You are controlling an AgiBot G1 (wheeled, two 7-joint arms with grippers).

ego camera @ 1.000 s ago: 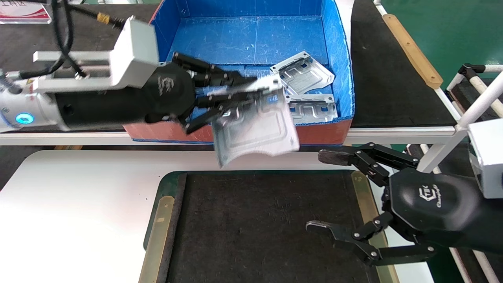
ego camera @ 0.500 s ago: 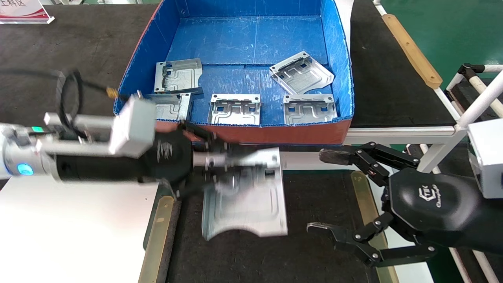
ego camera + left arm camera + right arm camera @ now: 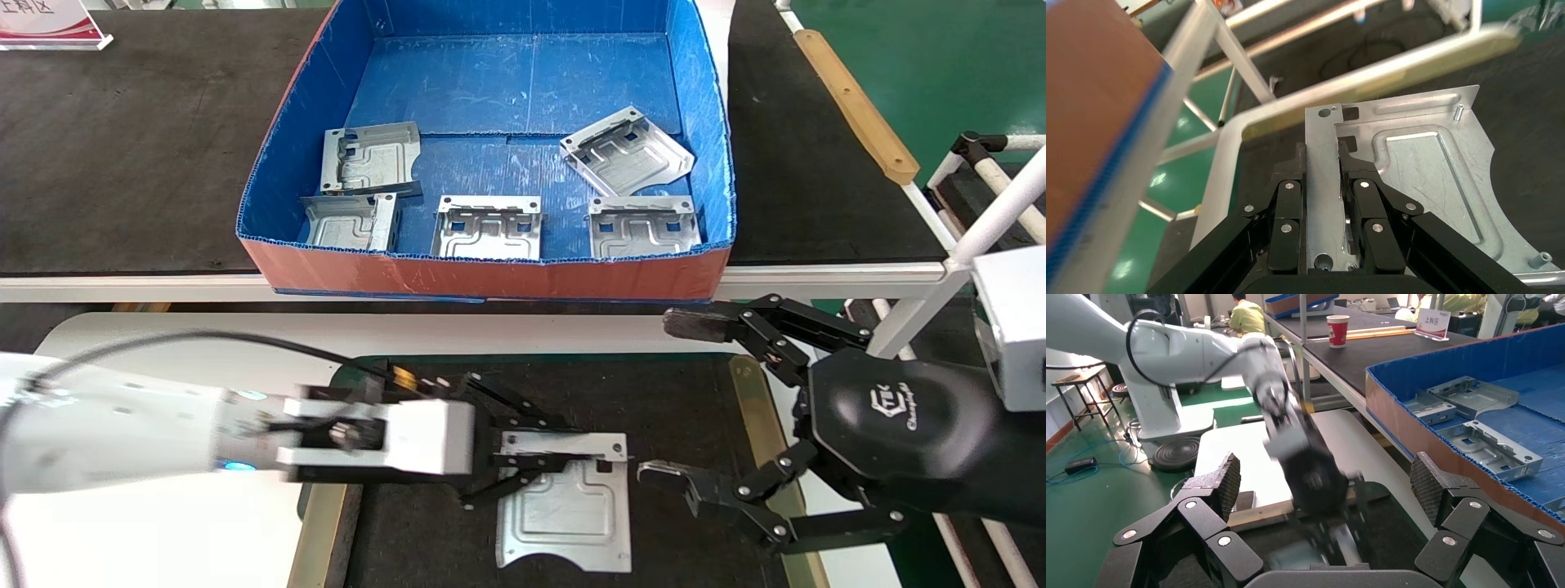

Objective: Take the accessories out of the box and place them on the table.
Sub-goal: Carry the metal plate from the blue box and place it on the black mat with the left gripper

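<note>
— Where's my left gripper right now?

— Low over the table's dark mat, jaws clamped on the bent flange of one stamped plate. From the left wrist camera I see the fingers pinching that flange from both sides.

— And the rest?

— Five plates lie in the blue box on the bench. My right gripper sits at the mat's right edge, jaws spread wide, holding nothing.
</note>
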